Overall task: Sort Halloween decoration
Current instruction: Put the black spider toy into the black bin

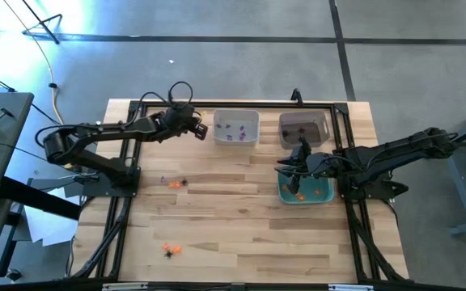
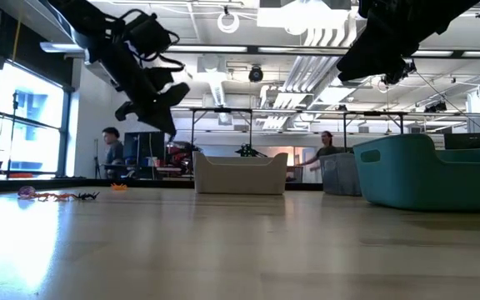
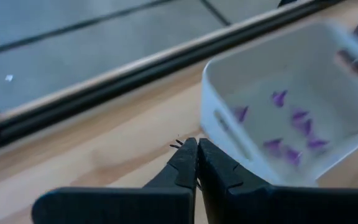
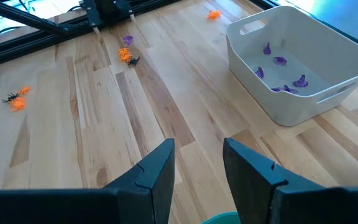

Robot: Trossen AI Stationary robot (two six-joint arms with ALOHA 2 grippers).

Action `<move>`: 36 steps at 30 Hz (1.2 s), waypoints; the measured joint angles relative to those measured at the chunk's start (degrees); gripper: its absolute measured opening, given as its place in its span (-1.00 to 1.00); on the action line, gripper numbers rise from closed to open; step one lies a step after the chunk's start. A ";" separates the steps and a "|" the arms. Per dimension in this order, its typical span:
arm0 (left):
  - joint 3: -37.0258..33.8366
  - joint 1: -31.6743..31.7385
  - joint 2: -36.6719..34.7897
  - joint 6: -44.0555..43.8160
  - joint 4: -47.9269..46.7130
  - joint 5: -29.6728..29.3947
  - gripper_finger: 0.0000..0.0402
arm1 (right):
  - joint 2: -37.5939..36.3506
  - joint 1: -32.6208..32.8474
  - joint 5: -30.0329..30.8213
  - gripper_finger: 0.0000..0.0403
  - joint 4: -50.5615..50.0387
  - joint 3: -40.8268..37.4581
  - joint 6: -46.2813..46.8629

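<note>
The Halloween decoration is a set of tiny trinkets. One orange, purple and black cluster (image 1: 174,183) lies on the table's left, another (image 1: 171,250) lies near the front edge, and purple ones (image 3: 291,134) lie in the white bin (image 1: 236,128). My left gripper (image 1: 199,128) hangs shut just left of that bin, with thin black legs poking out at its tips. My right gripper (image 4: 197,149) stands open above the teal bin (image 1: 306,191), which holds orange trinkets. My left gripper pinches a tiny black spider-like trinket at the very ends of its two fingers. Only a few thin legs (image 3: 176,144) show beside the tips; the fingers hide its body. The fingers slant down toward the white bin's left wall. The trinket is lifted clear of the table.
A dark grey bin (image 1: 303,128) stands right of the white one at the back. A black frame rail (image 1: 217,103) runs along the far edge. Bare wood lies across the table's middle (image 1: 233,218). People (image 2: 113,150) are in the room beyond the table.
</note>
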 joint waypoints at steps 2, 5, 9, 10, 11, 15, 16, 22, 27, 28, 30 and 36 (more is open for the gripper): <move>0.04 -0.42 -0.23 0.92 2.27 -0.01 -1.00 | 0.00 -0.01 0.00 -0.34 0.00 0.00 0.00; 0.05 -0.71 0.02 3.05 6.57 0.23 -1.00 | 0.01 -0.02 0.00 -0.34 0.01 0.00 0.00; 0.54 -0.45 1.72 4.86 12.34 3.75 -1.00 | 0.02 -0.01 0.00 -0.34 0.02 0.00 0.01; 1.39 -0.26 2.54 4.88 12.90 4.99 -1.00 | -0.01 0.00 -0.01 -0.34 0.00 0.00 0.00; 2.38 -0.10 3.40 4.94 12.70 6.02 -1.00 | -0.01 0.00 -0.01 -0.34 -0.01 0.00 0.00; 8.04 0.16 9.00 7.10 12.26 7.89 -1.00 | 0.01 -0.02 0.00 -0.34 -0.03 0.00 0.01; 9.77 0.16 10.66 7.89 12.07 8.31 -1.00 | 0.02 -0.02 -0.02 -0.34 -0.10 0.00 0.00; 20.06 -0.04 20.03 10.95 11.83 13.11 -1.00 | 0.01 0.00 -0.01 -0.34 -0.23 0.00 0.00; 28.15 -0.90 26.53 13.29 12.11 16.51 -1.00 | 0.02 0.00 0.00 -0.34 -0.23 0.00 0.00; 29.46 -1.12 27.58 13.46 11.76 16.82 -1.00 | 0.02 -0.01 -0.01 -0.34 -0.24 0.00 0.01; 32.47 -1.65 29.91 14.24 11.95 17.37 -1.00 | 0.02 0.00 -0.02 -0.34 -0.23 0.00 0.00; 39.28 -2.93 35.19 15.99 11.81 18.57 -1.00 | 0.02 0.00 -0.02 -0.34 -0.25 0.00 0.00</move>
